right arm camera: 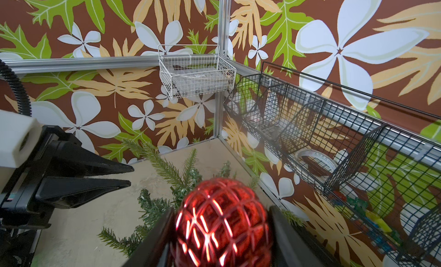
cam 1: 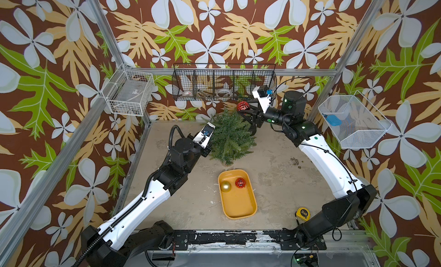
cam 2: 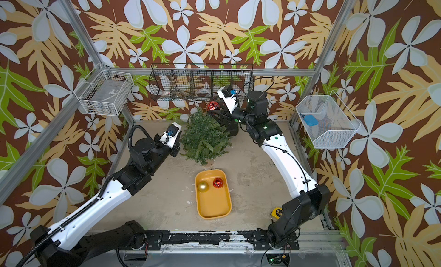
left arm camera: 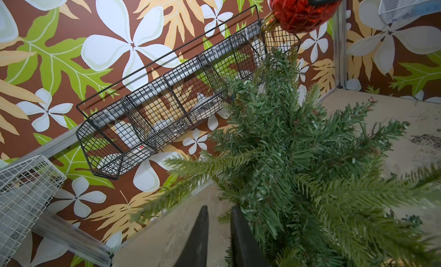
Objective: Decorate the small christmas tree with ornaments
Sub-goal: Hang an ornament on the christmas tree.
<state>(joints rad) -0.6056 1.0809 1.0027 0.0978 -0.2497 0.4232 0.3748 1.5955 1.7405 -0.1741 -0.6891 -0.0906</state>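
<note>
**Small christmas tree** [cam 1: 229, 137] standing upright at the back of the table, with no ornament visibly hung on it. One glittery red ornament [cam 1: 243, 106] is poised just above and behind the tree's tip, pinched across its body by the right gripper [right arm camera: 222, 213], so the fingers clamp the ball and not its hanger. In the left wrist view its gold cap [left arm camera: 269, 22] points toward the topmost sprig, but the loop is too thin to make out. The left gripper [left arm camera: 219, 213] sits high at the tree's flank, its fingers narrowly parted and nothing surely between them, so the tree is probably not steadied. The gold ornament [cam 1: 225, 186] and the other red ornament [cam 1: 240, 182] wait in the yellow tray [cam 1: 238, 206], nearer the robot. Likely hazards:
- If the ball is released before the loop catches a branch, it would drop through the needles and roll.
- Pressing down on the soft tip could tilt the unsupported tree.
- The ridged sphere may slip in the pinch.
- The black wire basket [cam 1: 224, 83] hangs close behind.
</note>
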